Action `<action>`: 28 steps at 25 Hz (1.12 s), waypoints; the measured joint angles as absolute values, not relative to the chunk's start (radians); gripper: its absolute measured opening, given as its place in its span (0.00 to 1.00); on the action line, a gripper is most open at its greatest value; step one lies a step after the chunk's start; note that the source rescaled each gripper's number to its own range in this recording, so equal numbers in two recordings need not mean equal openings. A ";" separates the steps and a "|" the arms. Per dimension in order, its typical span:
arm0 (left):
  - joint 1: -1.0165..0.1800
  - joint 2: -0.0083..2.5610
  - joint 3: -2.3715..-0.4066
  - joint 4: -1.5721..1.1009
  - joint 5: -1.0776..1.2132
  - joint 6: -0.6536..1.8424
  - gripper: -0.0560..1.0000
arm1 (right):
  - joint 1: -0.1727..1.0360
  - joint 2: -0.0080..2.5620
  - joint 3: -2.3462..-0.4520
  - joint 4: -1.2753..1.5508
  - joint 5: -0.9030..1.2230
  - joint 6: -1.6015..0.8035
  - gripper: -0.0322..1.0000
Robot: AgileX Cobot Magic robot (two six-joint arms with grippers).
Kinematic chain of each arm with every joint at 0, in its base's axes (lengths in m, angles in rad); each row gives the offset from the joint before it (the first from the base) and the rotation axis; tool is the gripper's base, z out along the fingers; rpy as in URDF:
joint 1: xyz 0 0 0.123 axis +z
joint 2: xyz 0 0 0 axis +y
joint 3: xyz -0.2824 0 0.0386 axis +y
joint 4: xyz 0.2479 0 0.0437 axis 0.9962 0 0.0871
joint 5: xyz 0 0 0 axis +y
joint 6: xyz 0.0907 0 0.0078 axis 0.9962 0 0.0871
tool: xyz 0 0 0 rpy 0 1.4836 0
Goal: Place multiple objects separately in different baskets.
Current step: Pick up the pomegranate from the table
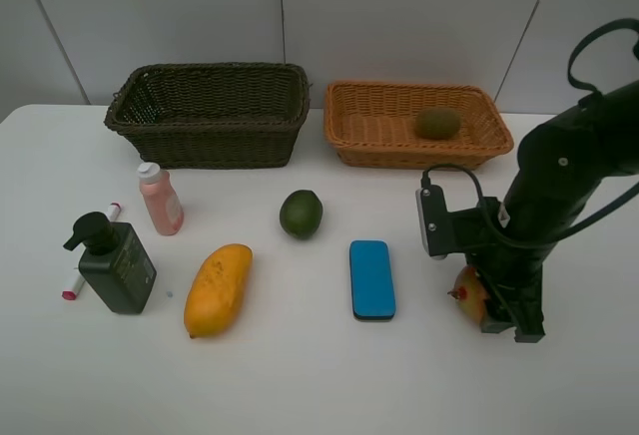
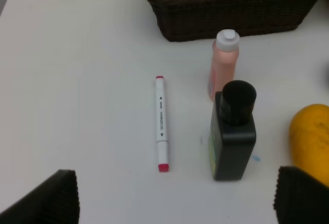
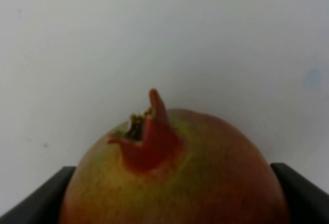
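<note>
I am pinching the red-green fruit (image 1: 467,293) between the right gripper's (image 3: 177,190) jaws, down at the table (image 1: 300,385). My left gripper (image 2: 175,198) is hanging with jaws spread wide. Beyond them are lying the marker (image 2: 161,124), pump bottle (image 2: 234,131) and pink bottle (image 2: 224,62), then the dark basket (image 2: 231,8). Far beyond the right jaws, the kiwi (image 1: 437,123) is sitting in the orange basket (image 1: 359,136).
</note>
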State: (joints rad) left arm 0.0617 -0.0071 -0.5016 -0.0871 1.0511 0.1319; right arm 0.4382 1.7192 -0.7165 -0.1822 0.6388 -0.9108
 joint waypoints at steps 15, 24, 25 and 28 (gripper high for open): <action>0.062 -0.007 -0.502 -0.087 1.051 0.132 1.00 | 0.438 1.719 -0.716 -0.182 0.641 -0.911 0.63; 0.062 -0.007 -0.502 -0.087 1.051 0.132 1.00 | 0.438 1.719 -0.716 -0.182 0.641 -0.911 0.63; 0.062 -0.007 -0.502 -0.087 1.051 0.132 1.00 | 0.438 1.719 -0.716 -0.182 0.641 -0.911 0.63; 0.062 -0.007 -0.502 -0.087 1.051 0.132 1.00 | 0.438 1.719 -0.716 -0.182 0.641 -0.911 0.63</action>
State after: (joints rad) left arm 0.0617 -0.0071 -0.5016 -0.0871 1.0511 0.1319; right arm 0.4382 1.7192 -0.7165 -0.1822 0.6407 -0.9108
